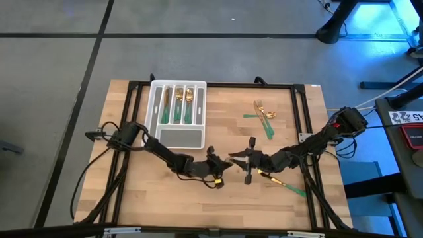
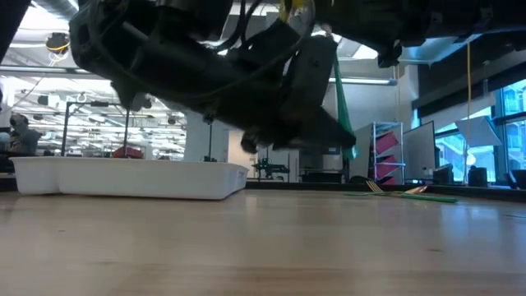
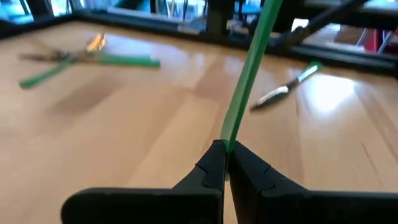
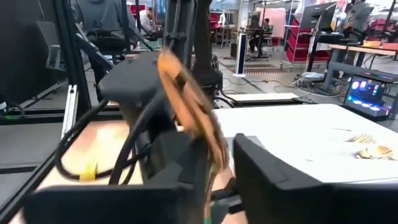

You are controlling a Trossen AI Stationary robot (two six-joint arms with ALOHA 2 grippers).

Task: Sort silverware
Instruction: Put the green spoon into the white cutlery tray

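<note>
Handover above mid-table: my left gripper (image 3: 225,163) is clamped on a green-handled utensil (image 3: 252,68); my right gripper (image 1: 250,160) stands partly parted around its gold head (image 4: 189,112). I should clear the right before carrying to the tray (image 1: 153,106). The high, low and left wrist views show the loose silverware (image 1: 263,116).

Green-handled silverware (image 1: 264,118), scattered, some trayed
</note>
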